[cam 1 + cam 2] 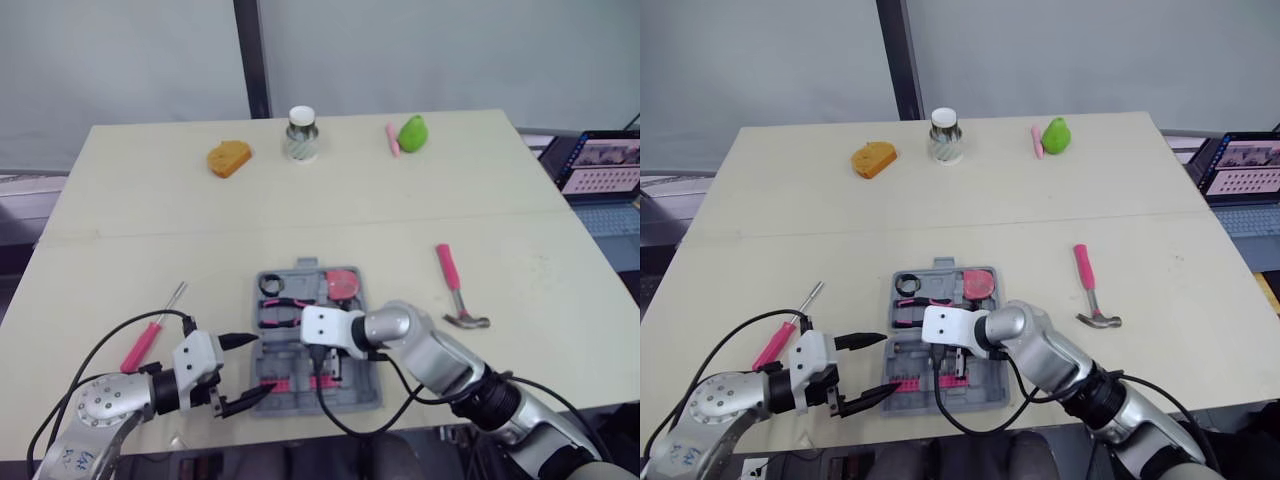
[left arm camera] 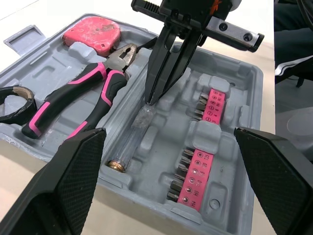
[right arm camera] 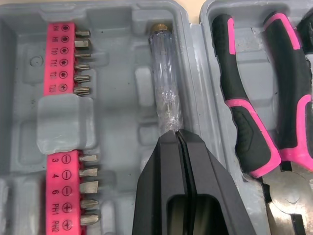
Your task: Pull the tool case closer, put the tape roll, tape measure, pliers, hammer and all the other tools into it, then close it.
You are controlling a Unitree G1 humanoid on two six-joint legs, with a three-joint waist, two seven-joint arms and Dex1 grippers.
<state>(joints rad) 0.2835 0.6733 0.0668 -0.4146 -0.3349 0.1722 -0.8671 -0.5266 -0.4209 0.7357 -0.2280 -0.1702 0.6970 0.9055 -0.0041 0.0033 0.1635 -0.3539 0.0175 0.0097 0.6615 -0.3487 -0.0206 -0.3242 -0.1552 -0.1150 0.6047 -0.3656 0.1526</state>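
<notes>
The grey tool case (image 1: 352, 396) lies open near the table's front edge. In it are a pink tape measure (image 1: 343, 282), a black tape roll (image 1: 272, 285), pink-handled pliers (image 2: 83, 98), pink bit strips (image 2: 195, 171) and a clear screwdriver (image 3: 164, 78) in its slot. My right gripper (image 3: 176, 133) reaches down into the case, fingers pressed together at the clear screwdriver's end. My left gripper (image 1: 258, 368) is open at the case's left front edge, holding nothing. A pink-handled hammer (image 1: 458, 290) lies on the table to the right of the case. A pink screwdriver (image 1: 150, 335) lies to its left.
At the far side of the table stand an orange object (image 1: 229, 157), a white-capped jar (image 1: 301, 133), a green object (image 1: 412, 132) and a pink pen (image 1: 392, 138). A laptop (image 1: 600, 165) sits beyond the table's right edge. Black cables trail from both arms.
</notes>
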